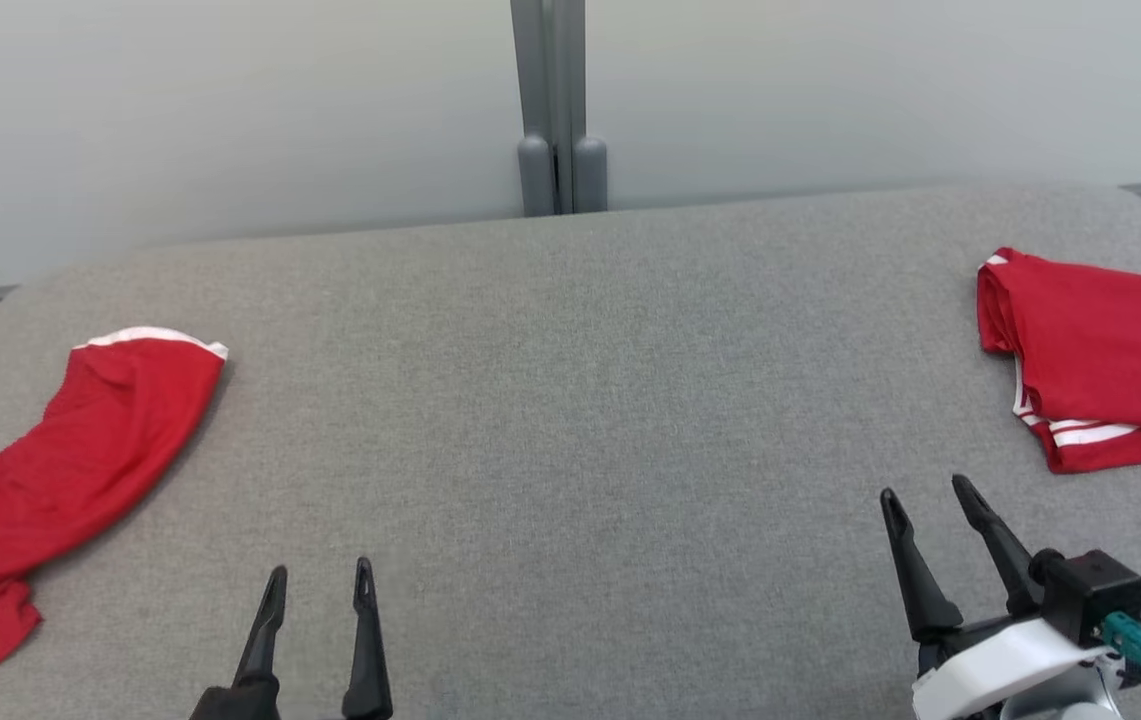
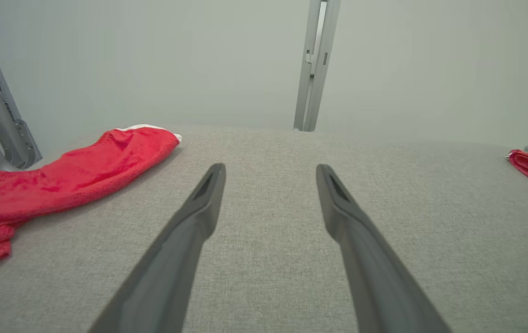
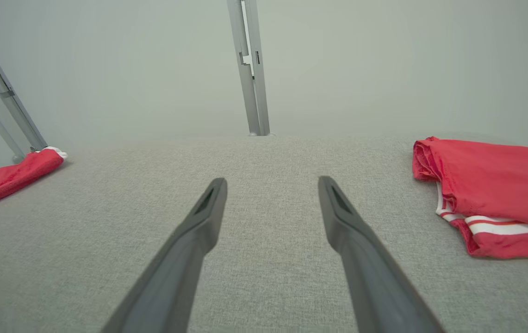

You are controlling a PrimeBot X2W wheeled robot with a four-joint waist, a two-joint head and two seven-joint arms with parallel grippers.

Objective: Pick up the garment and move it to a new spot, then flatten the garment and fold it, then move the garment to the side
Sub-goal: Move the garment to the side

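Observation:
A red garment [image 1: 60,460] with a white hem lies loose and unfolded at the table's left edge; the left wrist view has it as a red garment [image 2: 60,175] at the left. A second red garment [image 1: 1100,355] with white stripes lies folded at the right edge, seen as a folded red garment [image 3: 490,194] from the right wrist. My left gripper [image 1: 320,585] stands open near the front, right of the loose garment and apart from it. My right gripper [image 1: 930,495] is open too, just in front of the folded garment, holding nothing.
The grey fabric table [image 1: 570,400] stretches bare between the two garments. A grey post [image 1: 555,110] rises behind its far edge against a pale wall. Metal frame struts [image 2: 0,106] stand at the far left.

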